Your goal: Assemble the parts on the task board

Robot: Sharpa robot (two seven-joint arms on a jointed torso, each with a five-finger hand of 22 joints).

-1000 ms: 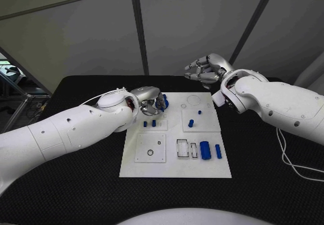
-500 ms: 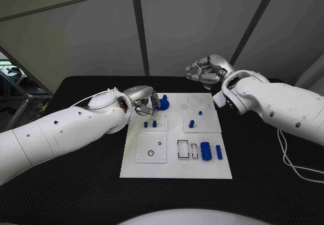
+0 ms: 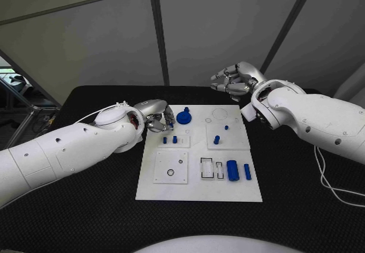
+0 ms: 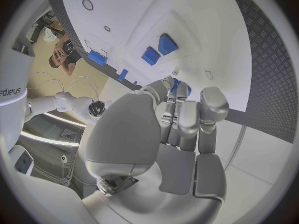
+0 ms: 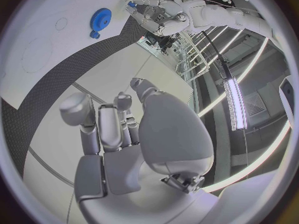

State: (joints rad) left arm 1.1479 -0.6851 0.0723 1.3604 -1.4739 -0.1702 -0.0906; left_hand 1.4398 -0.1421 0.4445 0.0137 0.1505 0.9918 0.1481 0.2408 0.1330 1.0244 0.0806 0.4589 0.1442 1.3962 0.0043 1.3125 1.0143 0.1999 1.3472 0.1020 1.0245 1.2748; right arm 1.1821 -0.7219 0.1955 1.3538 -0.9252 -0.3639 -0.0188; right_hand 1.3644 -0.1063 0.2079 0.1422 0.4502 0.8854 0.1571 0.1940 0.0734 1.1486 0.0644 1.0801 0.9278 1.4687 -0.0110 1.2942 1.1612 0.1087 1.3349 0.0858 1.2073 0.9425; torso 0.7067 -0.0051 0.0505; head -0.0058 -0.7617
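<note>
The white task board (image 3: 198, 190) lies in the middle of the black table. A blue gear (image 3: 184, 117) stands on its far left corner, also seen in the right wrist view (image 5: 99, 19). My left hand (image 3: 157, 119) (image 4: 181, 124) sits just left of the gear with its fingers curled, holding a small blue piece between its fingertips. Two short blue pegs (image 3: 169, 139) stand just in front of that hand. My right hand (image 3: 237, 78) (image 5: 118, 134) hovers curled and empty beyond the board's far right corner.
On the board there are also a blue peg (image 3: 216, 139), a smaller one (image 3: 226, 127), two blue cylinders (image 3: 239, 170) beside a slotted frame (image 3: 211, 167), and a black ring (image 3: 170, 172). The black table (image 3: 84, 211) lies around the board.
My left hand has drawn back to the left from the blue gear; the gear now stands alone on the board. The right hand has barely moved.
</note>
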